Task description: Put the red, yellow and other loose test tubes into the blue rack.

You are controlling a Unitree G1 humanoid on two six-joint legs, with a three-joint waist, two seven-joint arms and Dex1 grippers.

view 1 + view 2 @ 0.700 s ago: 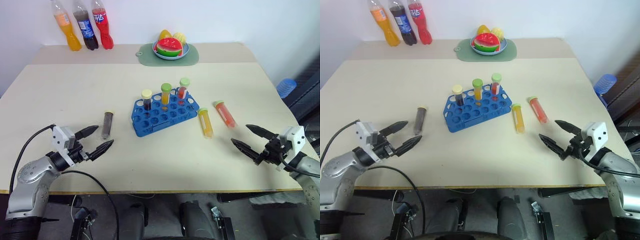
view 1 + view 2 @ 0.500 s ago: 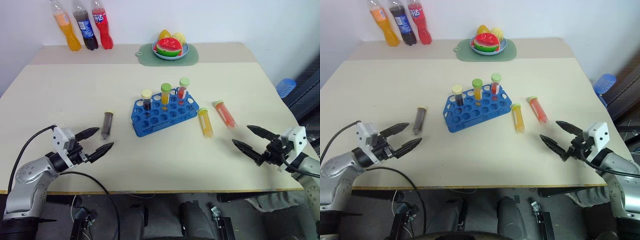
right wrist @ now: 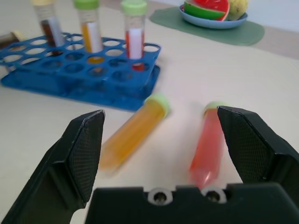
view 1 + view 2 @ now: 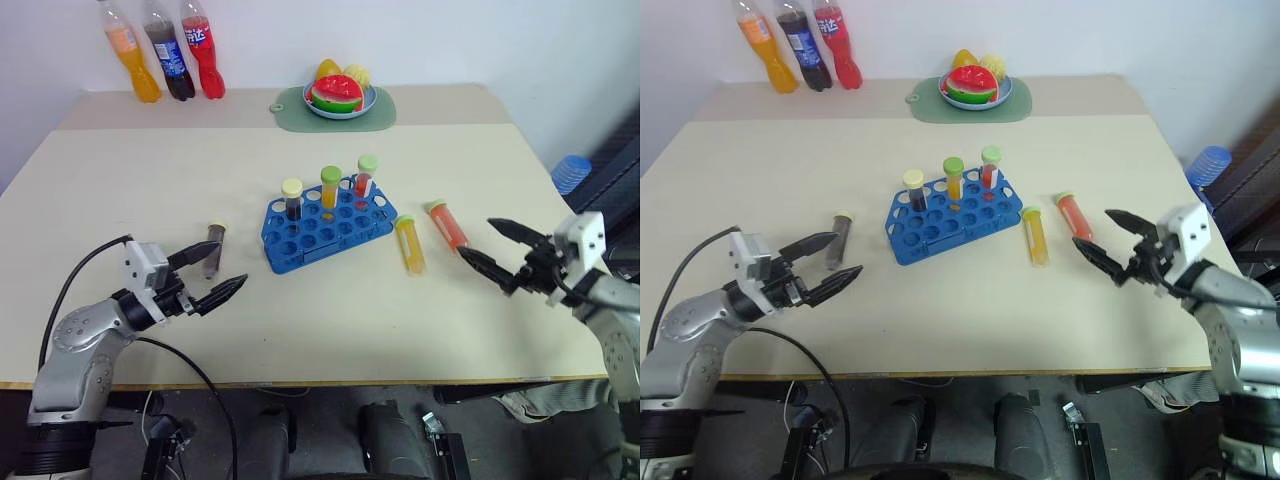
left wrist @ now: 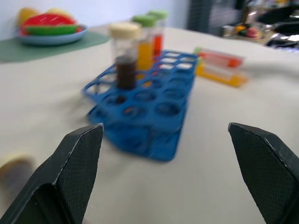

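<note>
While three capped tubes already stand in the blue rack [image 4: 328, 224], three lie loose on the table [image 4: 300, 320]: yellow tube [image 4: 410, 243] and red tube [image 4: 448, 225] at the rack's three o'clock, dark tube [image 4: 212, 248] at its nine. Both pincers gape empty. The right gripper [image 4: 492, 252] hovers just beside the red tube, at its four o'clock; the left gripper [image 4: 215, 275] sits near the dark tube, at its six.

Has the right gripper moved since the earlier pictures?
Yes. The right gripper, open, has moved up the table toward the red tube, closing most of the gap to it.
</note>
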